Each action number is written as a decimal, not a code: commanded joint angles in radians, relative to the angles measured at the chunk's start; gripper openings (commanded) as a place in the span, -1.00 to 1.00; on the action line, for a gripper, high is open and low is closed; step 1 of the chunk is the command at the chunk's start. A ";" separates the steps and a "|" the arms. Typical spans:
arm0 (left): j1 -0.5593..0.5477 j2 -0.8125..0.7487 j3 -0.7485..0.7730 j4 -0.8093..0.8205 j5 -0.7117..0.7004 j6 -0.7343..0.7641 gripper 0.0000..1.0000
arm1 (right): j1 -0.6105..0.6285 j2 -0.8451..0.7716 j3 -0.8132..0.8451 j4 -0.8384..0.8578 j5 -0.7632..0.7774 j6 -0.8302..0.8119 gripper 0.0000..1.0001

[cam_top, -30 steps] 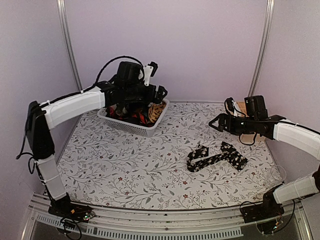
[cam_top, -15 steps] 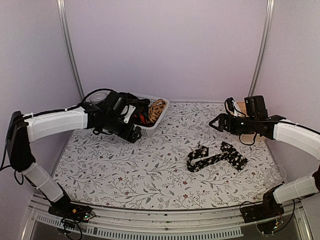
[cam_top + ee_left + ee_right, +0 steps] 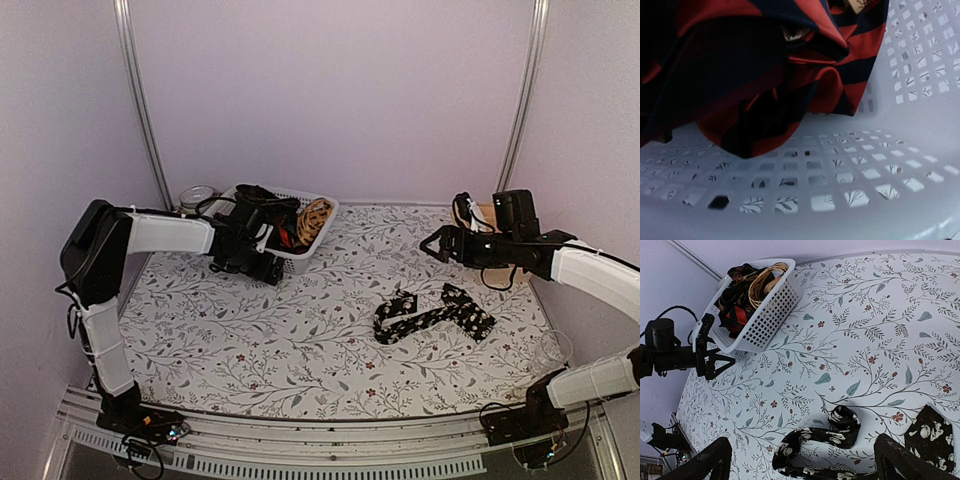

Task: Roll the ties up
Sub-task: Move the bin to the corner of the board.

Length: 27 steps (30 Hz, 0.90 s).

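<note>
Ties [image 3: 432, 312] unheld; left gripper [image 3: 266, 262], right gripper [image 3: 430, 247] agape.

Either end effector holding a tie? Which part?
Nothing held: left end effector, by the basket, and right end effector are open and empty; floral tie lies loose.

From my station I see the counter [image 3: 290, 340] covered edge to edge in a pale cloth printed with grey leafy sprigs and small red flowers. A white plastic basket [image 3: 303, 262] with a lattice wall sits on it at the far left, close to the back wall. A black tie [image 3: 432, 314] with pale flower specks lies flat on the cloth right of centre, well apart from the basket; its left end curls into a loop and its wide end points right. A clear jar [image 3: 197, 196] stands just behind the basket's left corner.
</note>
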 commanded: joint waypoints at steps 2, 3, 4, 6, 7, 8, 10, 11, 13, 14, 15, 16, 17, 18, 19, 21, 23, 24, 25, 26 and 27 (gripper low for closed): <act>0.015 0.104 0.108 0.146 -0.014 0.023 0.91 | 0.006 -0.065 -0.006 -0.010 0.013 -0.011 1.00; 0.015 0.129 0.132 0.162 -0.013 0.028 0.91 | 0.006 -0.063 -0.007 -0.009 0.016 -0.012 1.00; 0.015 0.154 0.161 0.167 -0.020 0.030 0.91 | 0.006 -0.063 -0.010 -0.007 0.018 -0.012 1.00; 0.015 0.208 0.229 0.165 -0.044 0.040 0.91 | 0.007 -0.060 -0.016 0.000 0.016 -0.010 1.00; 0.015 0.234 0.264 0.163 -0.062 0.046 0.91 | 0.007 -0.058 -0.017 0.000 0.016 -0.010 1.00; 0.015 0.262 0.298 0.165 -0.074 0.055 0.91 | 0.006 -0.055 -0.017 0.001 0.015 -0.009 0.99; 0.015 0.313 0.366 0.157 -0.105 0.070 0.92 | 0.006 -0.052 -0.019 -0.001 0.015 -0.008 1.00; 0.016 0.338 0.398 0.151 -0.116 0.076 0.92 | 0.006 -0.051 -0.022 -0.002 0.015 -0.008 0.99; 0.017 0.381 0.454 0.147 -0.107 0.078 0.93 | 0.006 -0.052 -0.024 -0.002 0.022 -0.009 0.99; 0.017 0.398 0.475 0.146 -0.097 0.075 0.93 | 0.007 -0.052 -0.024 -0.003 0.024 -0.010 0.99; 0.016 0.413 0.496 0.147 -0.086 0.066 0.94 | 0.006 -0.052 -0.025 -0.004 0.026 -0.010 1.00; 0.016 0.426 0.513 0.149 -0.072 0.060 0.94 | 0.007 -0.051 -0.026 -0.002 0.027 -0.009 1.00; 0.016 0.435 0.526 0.159 -0.052 0.050 0.94 | 0.007 -0.051 -0.027 0.001 0.028 -0.008 1.00; 0.015 0.442 0.532 0.179 -0.032 0.043 0.97 | 0.006 -0.050 -0.030 0.004 0.029 -0.006 0.99; 0.014 0.446 0.534 0.205 -0.011 0.033 1.00 | 0.006 -0.050 -0.032 0.007 0.031 -0.003 1.00; 0.014 0.454 0.534 0.260 0.030 0.012 1.00 | 0.006 -0.049 -0.036 0.015 0.031 0.002 0.99; 0.012 0.462 0.540 0.298 0.072 -0.001 1.00 | 0.007 -0.047 -0.035 0.014 0.030 0.004 1.00; 0.012 0.462 0.545 0.297 0.089 -0.010 1.00 | 0.006 -0.048 -0.035 0.012 0.031 0.004 1.00; 0.011 0.457 0.547 0.286 0.109 -0.018 1.00 | 0.006 -0.050 -0.032 0.003 0.034 0.003 1.00; 0.010 0.440 0.541 0.269 0.132 -0.026 1.00 | 0.006 -0.056 -0.030 -0.004 0.039 -0.001 0.99; 0.007 0.413 0.522 0.254 0.159 -0.038 1.00 | 0.006 -0.063 -0.029 -0.014 0.047 -0.004 1.00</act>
